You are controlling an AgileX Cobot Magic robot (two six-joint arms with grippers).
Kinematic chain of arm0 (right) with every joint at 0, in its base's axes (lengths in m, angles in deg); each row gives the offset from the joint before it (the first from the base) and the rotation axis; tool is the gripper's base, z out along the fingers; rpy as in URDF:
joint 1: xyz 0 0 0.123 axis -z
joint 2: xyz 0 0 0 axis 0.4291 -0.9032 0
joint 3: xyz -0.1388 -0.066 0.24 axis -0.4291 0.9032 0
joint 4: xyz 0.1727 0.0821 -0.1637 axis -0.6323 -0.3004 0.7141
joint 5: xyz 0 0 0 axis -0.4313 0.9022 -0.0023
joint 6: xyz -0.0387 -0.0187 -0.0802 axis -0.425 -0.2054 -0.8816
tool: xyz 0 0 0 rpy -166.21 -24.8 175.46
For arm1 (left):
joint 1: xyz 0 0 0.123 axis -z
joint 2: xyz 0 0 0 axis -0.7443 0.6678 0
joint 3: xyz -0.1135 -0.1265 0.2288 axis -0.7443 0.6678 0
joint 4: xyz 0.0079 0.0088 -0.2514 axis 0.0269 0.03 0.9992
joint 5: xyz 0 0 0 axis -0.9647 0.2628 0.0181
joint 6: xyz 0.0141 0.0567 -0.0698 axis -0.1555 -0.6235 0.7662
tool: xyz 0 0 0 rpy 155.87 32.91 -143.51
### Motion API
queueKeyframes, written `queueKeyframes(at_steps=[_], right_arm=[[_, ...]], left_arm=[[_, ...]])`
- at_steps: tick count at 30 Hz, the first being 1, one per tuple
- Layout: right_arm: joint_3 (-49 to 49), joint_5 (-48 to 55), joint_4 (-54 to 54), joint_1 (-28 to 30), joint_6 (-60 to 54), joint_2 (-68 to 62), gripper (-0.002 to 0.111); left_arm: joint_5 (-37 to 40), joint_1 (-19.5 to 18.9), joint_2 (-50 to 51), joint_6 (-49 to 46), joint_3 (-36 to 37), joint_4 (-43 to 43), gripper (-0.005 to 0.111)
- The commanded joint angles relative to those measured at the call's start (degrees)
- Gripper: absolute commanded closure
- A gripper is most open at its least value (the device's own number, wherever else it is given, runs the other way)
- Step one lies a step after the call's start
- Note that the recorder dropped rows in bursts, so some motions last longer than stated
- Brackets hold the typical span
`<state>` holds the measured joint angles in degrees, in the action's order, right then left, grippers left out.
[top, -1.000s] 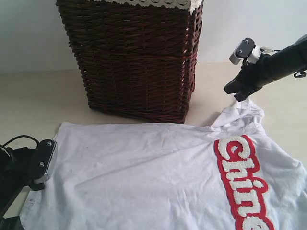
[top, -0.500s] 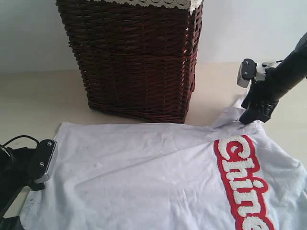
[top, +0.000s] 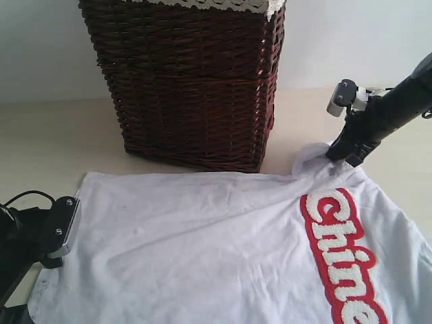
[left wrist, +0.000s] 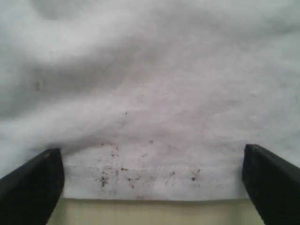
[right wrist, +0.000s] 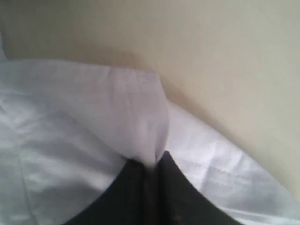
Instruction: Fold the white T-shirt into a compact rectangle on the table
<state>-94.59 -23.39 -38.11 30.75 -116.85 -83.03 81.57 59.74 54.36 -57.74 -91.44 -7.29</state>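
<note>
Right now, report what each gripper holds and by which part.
The right gripper pinches the white T-shirt by a raised fold at its far right corner. The left gripper, jaws wide open over the hem, holds nothing.

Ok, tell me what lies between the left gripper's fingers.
In the left wrist view, the left gripper stands open; between its fingers lies the T-shirt's speckled hem, with a strip of table just past it.

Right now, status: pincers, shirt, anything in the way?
Left pincer open, straddling hem of white cotton T-shirt with red-outlined lettering. Right pincer shut on its far corner. Shirt unfolded on beige table. Dark wicker basket close behind.
</note>
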Motion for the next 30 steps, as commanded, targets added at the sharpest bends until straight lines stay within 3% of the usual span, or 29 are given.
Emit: queueKeyframes(at_steps=[1, 4, 8, 12, 18, 20, 22, 25, 28, 30], right_arm=[[0.03, -4.54, -5.78, 0.06, 0.01, 1.73, 0.108], [0.03, -7.87, -4.35, 0.06, 1.27, 1.73, 0.098], [0.03, -9.96, 1.18, 0.06, 5.84, 1.73, 0.065], [0.03, -11.42, 4.29, 0.06, 10.86, 1.88, 0.045], [0.03, -4.85, -0.44, 0.06, 11.59, 3.84, 0.048], [0.03, 0.57, -2.4, -0.37, 5.17, 3.48, 0.059], [0.03, -0.24, -2.4, -1.38, 4.01, 2.33, 0.065], [0.03, -7.74, -3.81, -3.39, 4.01, 1.46, 0.063], [0.03, -14.26, -8.44, -4.71, 6.13, 0.6, 0.046], [0.03, -15.64, -7.86, -5.06, 9.3, -0.66, 0.046]], left_arm=[[-0.53, 0.33, 2.0, 0.2, 1.22, -0.52, 0.007], [-0.53, 0.33, 2.0, 0.2, 1.22, -0.52, 0.007], [-0.53, 0.33, 2.0, 0.2, 1.22, -0.52, 0.007], [-0.53, 0.33, 2.0, 0.2, 1.22, -0.52, 0.007], [-0.53, 0.33, 2.0, 0.2, 1.22, -0.52, 0.007], [-0.53, 0.33, 2.0, 0.2, 1.22, -0.52, 0.007], [-0.53, 0.33, 2.0, 0.2, 1.22, -0.52, 0.007], [-0.53, 0.33, 2.0, 0.2, 1.22, -0.52, 0.007], [-0.53, 0.33, 2.0, 0.2, 1.22, -0.52, 0.007], [-0.53, 0.33, 2.0, 0.2, 1.22, -0.52, 0.007]])
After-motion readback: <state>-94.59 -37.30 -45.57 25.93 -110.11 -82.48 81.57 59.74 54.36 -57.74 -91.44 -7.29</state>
